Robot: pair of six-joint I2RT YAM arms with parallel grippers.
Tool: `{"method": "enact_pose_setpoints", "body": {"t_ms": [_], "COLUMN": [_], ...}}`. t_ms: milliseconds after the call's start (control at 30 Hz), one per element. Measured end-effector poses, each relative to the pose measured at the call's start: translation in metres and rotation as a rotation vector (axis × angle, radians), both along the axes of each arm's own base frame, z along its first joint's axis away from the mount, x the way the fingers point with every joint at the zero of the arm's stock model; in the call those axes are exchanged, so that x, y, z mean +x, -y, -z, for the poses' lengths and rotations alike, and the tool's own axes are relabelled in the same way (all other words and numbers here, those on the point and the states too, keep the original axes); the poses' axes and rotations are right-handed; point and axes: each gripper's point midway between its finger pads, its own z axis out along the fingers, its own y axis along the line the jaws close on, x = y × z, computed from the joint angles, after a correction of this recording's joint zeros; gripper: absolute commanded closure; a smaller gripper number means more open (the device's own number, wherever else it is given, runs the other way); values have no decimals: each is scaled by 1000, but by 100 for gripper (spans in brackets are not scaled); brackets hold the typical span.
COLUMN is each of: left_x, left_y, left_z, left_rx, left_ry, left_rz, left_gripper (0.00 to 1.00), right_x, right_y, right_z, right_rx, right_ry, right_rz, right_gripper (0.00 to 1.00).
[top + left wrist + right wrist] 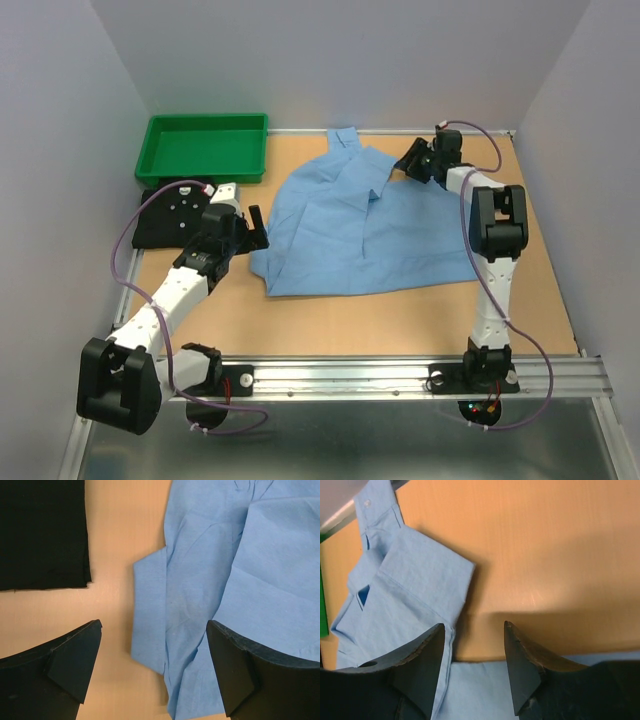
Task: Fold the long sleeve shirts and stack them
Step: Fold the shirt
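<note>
Top external view: the blue shirt (370,230) lies spread mid-bench (400,320), collar toward the left and hem right, so its long axis runs left to right. The left pincer (258,230), jaws wide and holding nothing, hangs at the shirt's left edge; its wrist view shows it straddling that edge. The right pincer (412,158), jaws partly apart with nothing between the tips, sits by the shirt's far edge, a folded sleeve (420,575) just beside it. The black shirt (160,225) lies folded left of the left pincer, by the tray (205,120). Bare wood beyond the near edge looks like room enough to fold.
</note>
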Motion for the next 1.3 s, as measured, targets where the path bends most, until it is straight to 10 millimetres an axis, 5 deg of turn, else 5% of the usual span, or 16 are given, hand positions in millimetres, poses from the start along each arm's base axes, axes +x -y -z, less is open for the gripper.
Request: {"method": "enact_pose_setpoints", "body": {"t_ms": [300,400,667,967,1133,1300], "left_x": [1,0,1,1,1,0], "left_y": [-4,-5,-5,-4,-4,-3], "left_z": [1,2,2,3,2,2], "left_rx": [12,15,16,15,15,12], "left_ry": [4,2,3,0,1,2], "left_rz": [-19,-21,-24,-16,-15,-11], "left_gripper": [3,3,4,4,4,4], "right_x": [38,47,57,49,39,14], "right_y": [-18,-21,-33,-54,-87,-131], "right_z": [3,2,13,4,-50,-145], "right_rx": [68,87,112,84,100,103], "right_ry": [72,91,100,144,252,429], "right_rz": [-6,-3,-23,-156,-310,-469], "right_gripper": [44,53,93,99,100,99]}}
